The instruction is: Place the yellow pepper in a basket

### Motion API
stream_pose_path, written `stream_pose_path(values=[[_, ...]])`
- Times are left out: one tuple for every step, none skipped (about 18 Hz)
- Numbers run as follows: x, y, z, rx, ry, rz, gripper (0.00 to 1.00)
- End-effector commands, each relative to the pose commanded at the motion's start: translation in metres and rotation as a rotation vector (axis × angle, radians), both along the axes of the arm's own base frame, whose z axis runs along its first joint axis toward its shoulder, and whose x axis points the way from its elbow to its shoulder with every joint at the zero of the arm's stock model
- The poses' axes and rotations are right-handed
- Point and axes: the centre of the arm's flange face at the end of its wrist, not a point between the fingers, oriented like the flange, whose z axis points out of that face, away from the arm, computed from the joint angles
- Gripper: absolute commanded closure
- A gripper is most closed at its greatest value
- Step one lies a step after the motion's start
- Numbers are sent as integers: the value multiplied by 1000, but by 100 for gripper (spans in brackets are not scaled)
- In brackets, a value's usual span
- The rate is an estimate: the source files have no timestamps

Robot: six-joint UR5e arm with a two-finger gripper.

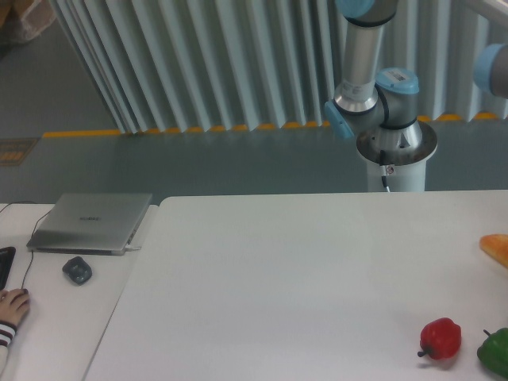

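Only the lower part of the arm is seen: its base column stands behind the far edge of the white desk, an upright link rises from it out of the top of the view, and a further joint is cut off at the upper right corner. The claw is outside the view, so whether it is released or clenched, and what it may be grasping, cannot be told. The yellow pepper is not seen anywhere in the view, and its place relative to the claw cannot be told. On the desk, a red pepper lies near the lower right, a green pepper just beside it at the edge, and an orange-yellow object is cut off at the right edge. A laptop and a mouse are seen on the left, with a person's hand near them.
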Motion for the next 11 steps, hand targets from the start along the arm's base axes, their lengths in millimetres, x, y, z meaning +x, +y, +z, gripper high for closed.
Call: stream_pose_path(values=[[-21, -18, -14, -13, 13, -20, 59], [-40, -32, -28, -19, 30, -30, 59], [-54, -46, -40, -26, 35, -35, 59], [-63, -52, -49, -32, 40, -43, 59], [-70, -53, -63, -36, 46, -54, 59], [-73, -53, -71, -44, 44, -54, 58], [-73, -54, -77, -56, 39, -51, 58], [-72, -54, -79, -74, 38, -50, 57], [-70, -54, -80, -89, 38, -49, 54], [-68, -53, -83, -102, 33, -51, 51], [-65, -53, -85, -103, 28, -52, 39]])
